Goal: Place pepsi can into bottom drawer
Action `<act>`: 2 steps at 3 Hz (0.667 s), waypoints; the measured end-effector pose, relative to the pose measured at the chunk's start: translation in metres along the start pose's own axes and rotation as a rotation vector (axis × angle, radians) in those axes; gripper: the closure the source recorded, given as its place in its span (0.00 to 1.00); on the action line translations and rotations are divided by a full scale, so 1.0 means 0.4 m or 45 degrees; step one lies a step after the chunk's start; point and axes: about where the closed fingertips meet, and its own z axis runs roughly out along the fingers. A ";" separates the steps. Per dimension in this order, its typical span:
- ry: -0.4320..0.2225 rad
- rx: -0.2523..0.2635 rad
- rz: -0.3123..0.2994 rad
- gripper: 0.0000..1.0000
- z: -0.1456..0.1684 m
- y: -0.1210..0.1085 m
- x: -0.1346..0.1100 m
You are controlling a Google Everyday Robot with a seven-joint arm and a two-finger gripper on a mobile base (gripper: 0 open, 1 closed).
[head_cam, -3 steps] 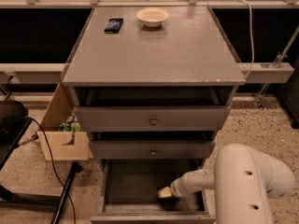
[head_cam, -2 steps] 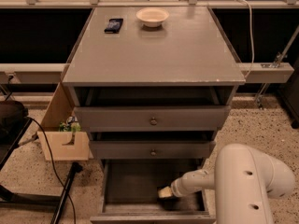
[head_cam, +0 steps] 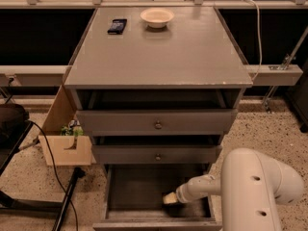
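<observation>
The bottom drawer of the grey cabinet is pulled open and shows a plain grey box interior. My white arm reaches into it from the right, and my gripper is low inside the drawer near its front right. The pepsi can is not in view. It may be hidden at the gripper's end inside the drawer, but I cannot tell.
Two shallower drawers with round knobs sit above. On the cabinet top are a white bowl and a flat dark phone-like object. A wooden box and cables lie on the floor at the left.
</observation>
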 end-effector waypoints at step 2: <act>0.000 0.000 0.000 0.00 0.000 0.000 0.000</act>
